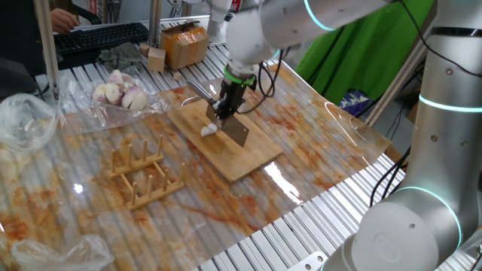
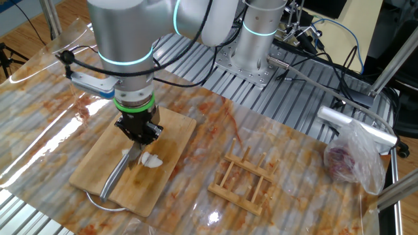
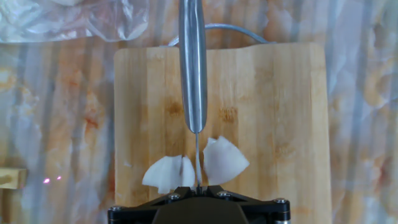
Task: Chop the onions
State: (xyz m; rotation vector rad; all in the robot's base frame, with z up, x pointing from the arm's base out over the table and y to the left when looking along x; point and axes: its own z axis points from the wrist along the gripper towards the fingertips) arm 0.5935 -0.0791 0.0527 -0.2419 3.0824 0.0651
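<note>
Two onion pieces (image 3: 166, 173) (image 3: 224, 158) lie on the wooden board (image 3: 273, 106), left and right of the knife (image 3: 193, 68); the gripper (image 3: 198, 186), pinching its blade, appears mid-chop. Next: shift over one piece and press down.

Reached out over the table, wrist bent so the gripper (image 2: 138, 130) pointed straight down; jaws closed tight, forearm sloping down from a raised elbow.
</note>
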